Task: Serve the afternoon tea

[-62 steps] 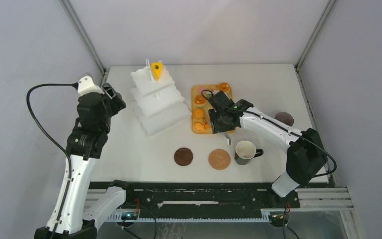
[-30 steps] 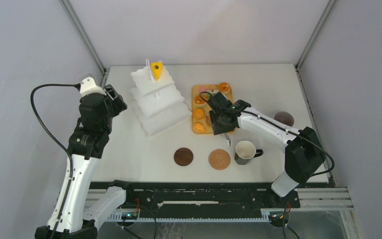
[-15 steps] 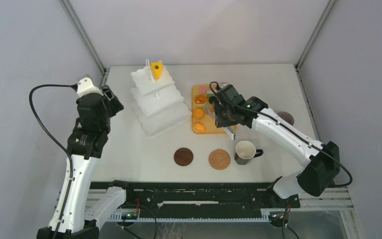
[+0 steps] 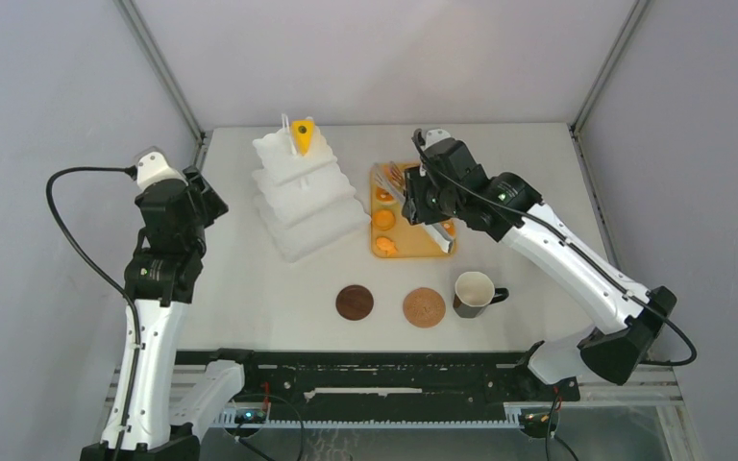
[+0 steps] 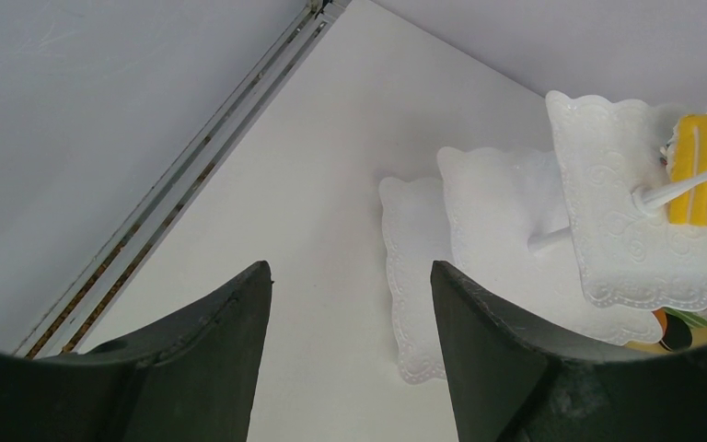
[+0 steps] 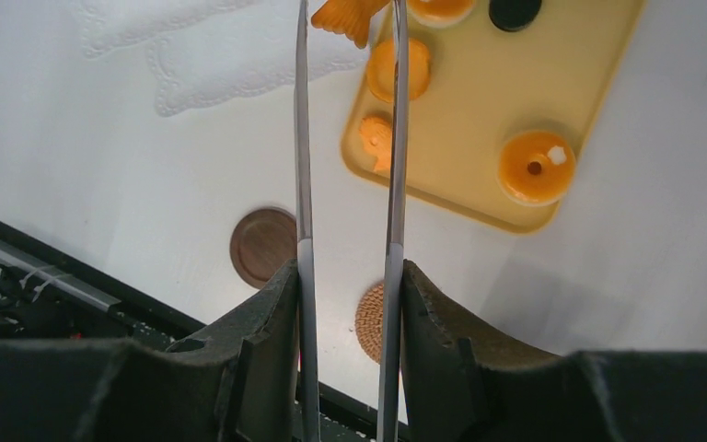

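My right gripper (image 6: 350, 272) is shut on a pair of metal tongs (image 6: 304, 184), whose tips pinch an orange pastry (image 6: 350, 14) in the air above the tan tray's (image 6: 479, 92) left edge. On the tray lie an orange tart (image 6: 534, 166), several other orange pastries (image 6: 399, 69) and a black round (image 6: 514, 11). In the top view that gripper (image 4: 428, 204) hangs over the tray (image 4: 423, 248). A yellow cake wedge (image 4: 302, 134) sits on the top tier of the white stand (image 4: 307, 197). A dark mug (image 4: 474, 291) stands near the front. My left gripper (image 5: 350, 276) is open and empty, left of the stand.
A dark brown coaster (image 4: 354, 302) and a woven tan coaster (image 4: 424, 307) lie in front of the stand and tray, left of the mug. The enclosure's frame rail (image 5: 175, 184) runs along the table's left edge beside my left gripper (image 4: 207, 192).
My right arm has risen and swung toward the back of the tray, carrying the tongs with the orange pastry. The left arm has drawn back a little to the left.
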`<state>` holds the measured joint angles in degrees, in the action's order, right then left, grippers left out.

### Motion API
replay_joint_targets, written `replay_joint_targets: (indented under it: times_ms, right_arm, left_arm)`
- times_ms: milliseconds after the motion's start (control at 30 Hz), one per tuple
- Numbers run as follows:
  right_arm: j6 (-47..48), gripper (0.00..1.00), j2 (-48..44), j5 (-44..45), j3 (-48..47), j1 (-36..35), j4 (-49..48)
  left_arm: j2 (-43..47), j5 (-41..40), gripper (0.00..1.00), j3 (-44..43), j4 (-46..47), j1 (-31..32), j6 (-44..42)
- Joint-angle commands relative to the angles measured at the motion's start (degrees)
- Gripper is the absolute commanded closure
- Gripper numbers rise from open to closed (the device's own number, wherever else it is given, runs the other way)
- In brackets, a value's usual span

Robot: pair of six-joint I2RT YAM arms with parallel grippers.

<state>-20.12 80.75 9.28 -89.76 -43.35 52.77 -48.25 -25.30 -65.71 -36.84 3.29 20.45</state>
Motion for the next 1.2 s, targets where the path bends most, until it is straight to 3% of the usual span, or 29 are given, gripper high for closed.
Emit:
replay_joint_targets:
  times_ms: [0,467,800,1167]
  right_arm:
    - [1.8,0.91,-2.5,0.9,-6.6,-3.2,-1.5]
    - [7.9,0.91,5.0,-1.5,-22.2,-13.1,-4.5]
    - [7.9,0.91,18.1,-2.4,-35.4,-15.1,-3.5]
    - [8.5,0.91,25.9,0.8,-39.2,-14.6,-6.7]
  left_arm:
    - [0.3,0.3,0.31,-3.8,0.5,-0.8,-0.5]
    - [-3.1,1.6,0.31,-3.2,-1.8,-5.3,4.6]
    - [-2.8,4.6,0.31,-2.5,-2.0,-6.0,5.7]
    - [-3.0,4.4,0.31,-1.9,-1.5,-6.1,5.1]
